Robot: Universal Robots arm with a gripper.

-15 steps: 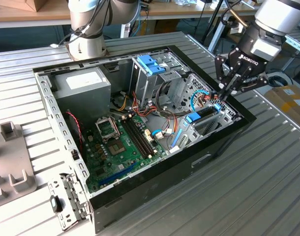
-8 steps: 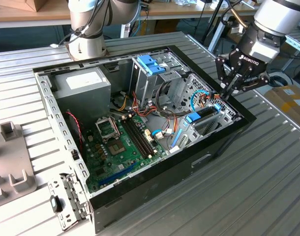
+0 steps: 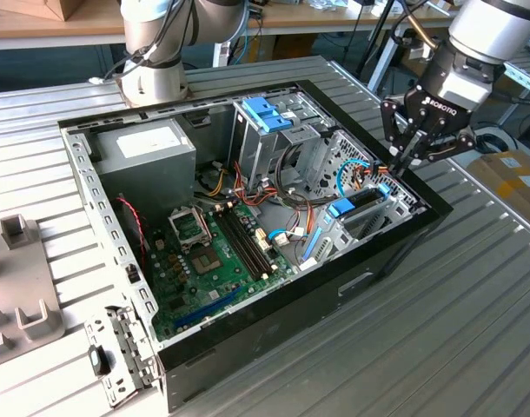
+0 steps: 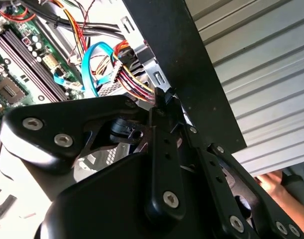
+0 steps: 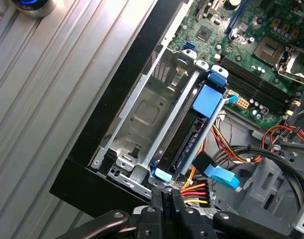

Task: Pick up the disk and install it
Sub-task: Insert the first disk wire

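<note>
The disk [image 3: 359, 201] stands on edge in the metal drive bay at the exterior view's right end of the open computer case, its light blue frame [image 3: 341, 208] on top. In the first wrist view the disk [image 5: 186, 145] shows as a dark slab between the bay's rails, under the blue frame [image 5: 206, 101]. My gripper [image 3: 400, 163] hangs just above the bay's far end, fingers nearly shut with something thin between them. In the second wrist view the gripper [image 4: 164, 97] has its tip beside a bundle of coloured wires [image 4: 137, 84]. My gripper [image 5: 167, 195] also shows in the first wrist view.
The case [image 3: 274, 326] lies open on a ribbed metal table. Inside are a motherboard [image 3: 217, 252], a grey power-supply box [image 3: 143, 148] and a cage with a blue handle [image 3: 267, 113]. A loose bracket [image 3: 117, 352] and grey fixtures [image 3: 17, 287] lie at the exterior view's left. A person's hand [image 4: 274, 181] is nearby.
</note>
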